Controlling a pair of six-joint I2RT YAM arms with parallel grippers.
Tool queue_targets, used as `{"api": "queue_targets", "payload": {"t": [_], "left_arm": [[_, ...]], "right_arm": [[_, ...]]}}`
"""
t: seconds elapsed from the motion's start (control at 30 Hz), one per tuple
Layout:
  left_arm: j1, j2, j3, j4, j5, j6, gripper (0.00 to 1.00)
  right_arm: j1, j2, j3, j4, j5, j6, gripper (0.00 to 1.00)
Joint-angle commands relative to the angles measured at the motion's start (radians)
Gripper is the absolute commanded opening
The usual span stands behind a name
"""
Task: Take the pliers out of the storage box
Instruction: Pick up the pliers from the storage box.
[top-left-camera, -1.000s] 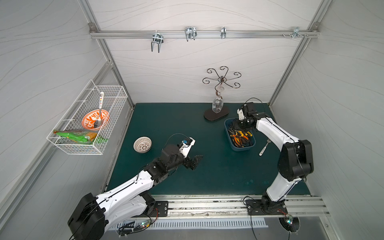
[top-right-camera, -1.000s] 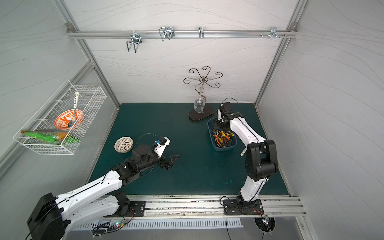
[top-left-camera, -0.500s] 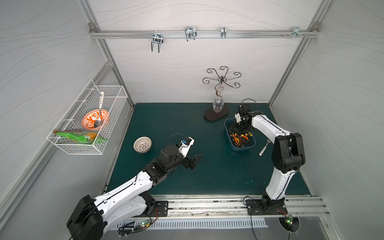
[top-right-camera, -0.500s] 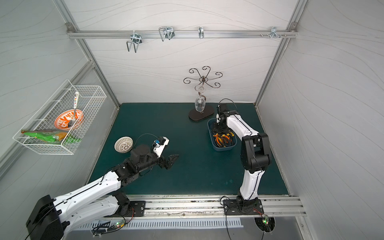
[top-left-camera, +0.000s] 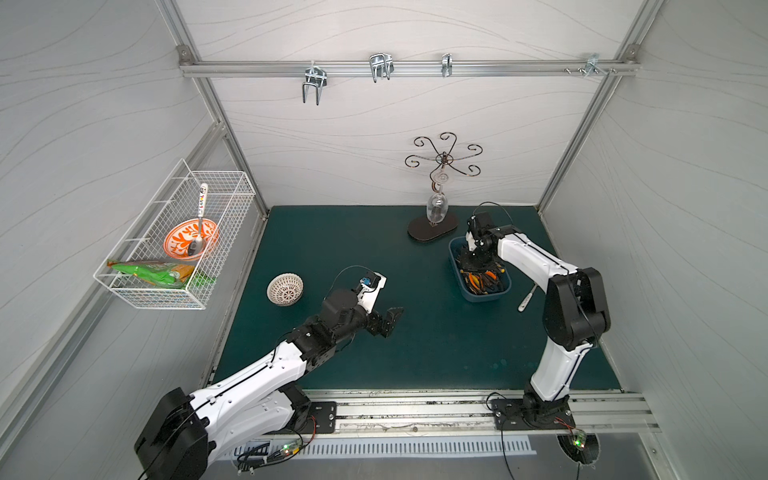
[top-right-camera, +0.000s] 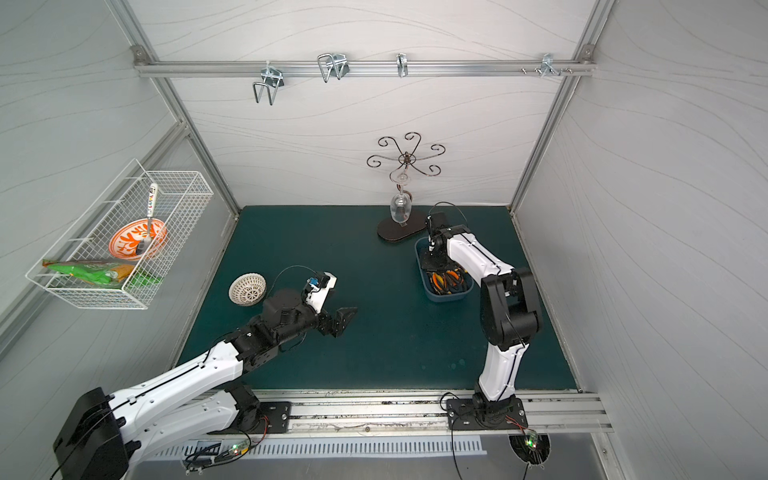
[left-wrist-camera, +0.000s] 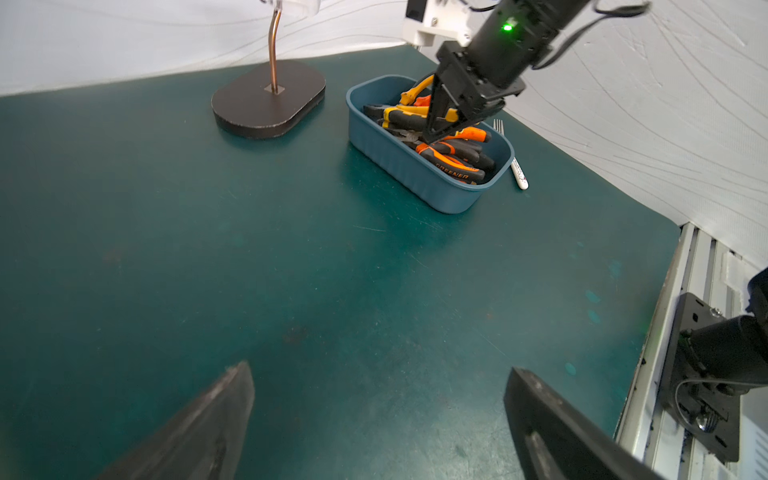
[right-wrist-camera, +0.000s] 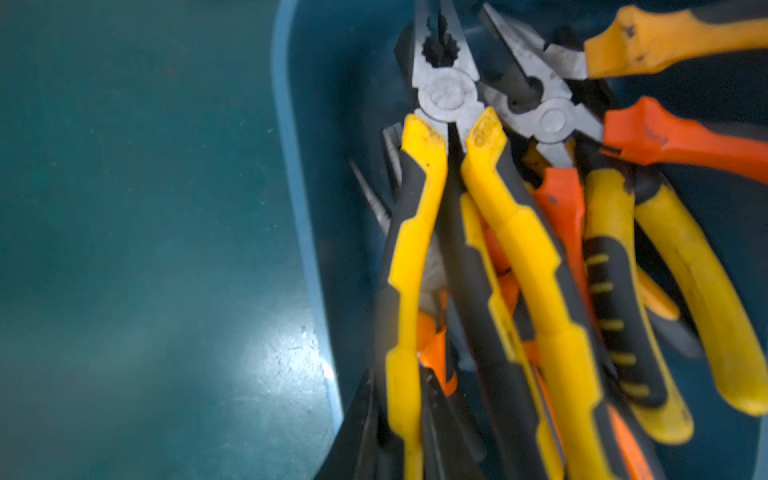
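Was a dark green mat (top-left-camera: 415, 353) over the whole tabletop, scuffed and shiny in spots lol. Carried a blue box (top-left-camera: 478, 296) toward the back right. Also carried a white-handled fork (top-left-camera: 525, 300), flat, just beside the box's right wall. Held a stand's dark oval base (top-left-camera: 432, 231) behind the box, near but not touching. Had a small white woven bowl (top-left-camera: 285, 289) on the left, well apart.
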Motion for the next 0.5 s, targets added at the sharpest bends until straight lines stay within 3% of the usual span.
{"api": "queue_targets", "payload": {"t": [0.0,0.27,0.47], "left_arm": [[-0.004,0.020,0.060,0.033,-0.023,-0.073,1.00],[-0.001,0.129,0.148,0.042,-0.074,-0.269,1.00],[0.001,0.254,0.216,0.202,-0.020,-0.427,1.00]], "right_arm": [[0.023,-0.123,-0.061,0.117,0.080,-0.021,0.00],[0.053,-0.326,-0.252,0.331,0.146,-0.067,0.00],[0.110,-0.478,-0.402,0.498,0.199,-0.126,0.00]]}}
